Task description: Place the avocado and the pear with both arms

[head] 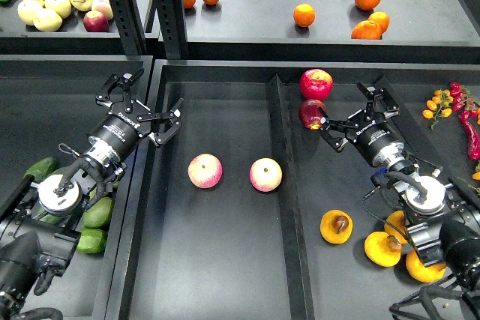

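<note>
My left gripper [146,100] is open and empty, above the left edge of the middle tray [225,260]. Green fruits lie lower left beside my left arm: a bright green avocado [91,240], with duller ones [98,213] above it. My right gripper [351,111] is open and empty over the right tray, one finger close to a dark red apple [310,114]. Orange-yellow fruits with brown stems lie lower right: one [336,226] on its own, three more by my right arm.
Two pink-yellow apples [205,171] [265,174] lie in the middle tray. A red apple [316,83] sits at the back of the right tray. Oranges [304,14] and yellow apples [45,5] are on the back shelf. Red peppers [471,131] lie far right.
</note>
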